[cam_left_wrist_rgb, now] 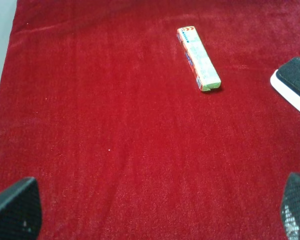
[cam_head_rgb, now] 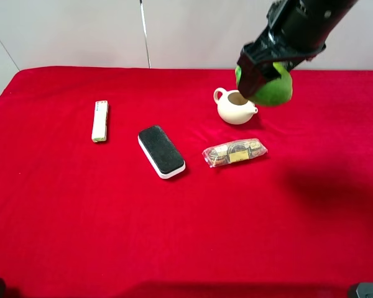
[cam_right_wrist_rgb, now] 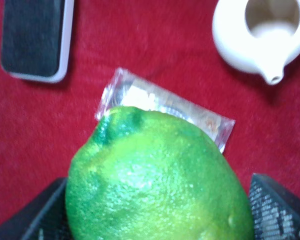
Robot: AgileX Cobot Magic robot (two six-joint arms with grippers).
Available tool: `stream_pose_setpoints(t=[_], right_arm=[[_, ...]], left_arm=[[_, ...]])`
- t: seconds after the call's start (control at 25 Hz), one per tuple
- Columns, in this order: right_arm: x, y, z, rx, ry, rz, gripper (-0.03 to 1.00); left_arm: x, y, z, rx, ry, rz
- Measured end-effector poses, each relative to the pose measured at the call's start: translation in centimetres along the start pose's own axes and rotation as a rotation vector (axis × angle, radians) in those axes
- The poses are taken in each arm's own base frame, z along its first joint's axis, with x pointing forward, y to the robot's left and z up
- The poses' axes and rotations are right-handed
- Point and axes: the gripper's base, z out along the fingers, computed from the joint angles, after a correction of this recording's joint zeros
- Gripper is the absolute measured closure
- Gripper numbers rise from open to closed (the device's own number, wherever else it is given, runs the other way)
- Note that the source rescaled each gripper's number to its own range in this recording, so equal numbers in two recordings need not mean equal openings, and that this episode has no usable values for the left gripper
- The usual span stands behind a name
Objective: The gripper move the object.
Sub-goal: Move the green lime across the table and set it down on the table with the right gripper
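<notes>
**A:** Where is the lime?

**B:** Off the worktop and up in the air, pinched by the right gripper. In the high view it shows toward the far right, just beside the cream teapot and overlapping its rim.

**A:** How is it held?

**B:** There is one dark, mesh-faced finger on each flank. Both fingers press against the bumpy skin.

**A:** Which way does it point?

**B:** The right wrist camera shows a darker green, dimpled end facing away from the wrist, out beyond the fingertips. The long axis seems to run along the gripper's reach, between the fingers and slightly askew. The other end is cut off by the frame, so I cannot tell what it looks like.

**A:** What lies below it?

**B:** Past the dimpled end, a clear snack packet lies flat on the red cloth. The teapot is to one side of the packet and a black-padded board eraser to the other.

**A:** And the left gripper?

**B:** It is spread wide over the red cloth. A stick pack lies ahead of it, well apart from both fingertips.
</notes>
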Motion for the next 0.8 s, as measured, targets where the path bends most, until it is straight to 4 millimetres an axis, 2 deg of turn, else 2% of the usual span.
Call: stream_pose_setpoints(t=[0.28,0.8], right_arm=[[-0.4,-0.9,-0.4,0.034,-0.004,0.041,0.97],[-2.9,-7.1,1.8,0.092,0.017,0.203,0.97]], left_arm=[[0.0,0.0,0.0,0.0,0.0,0.0],[0.0,0.0,0.0,0.0,0.0,0.0]])
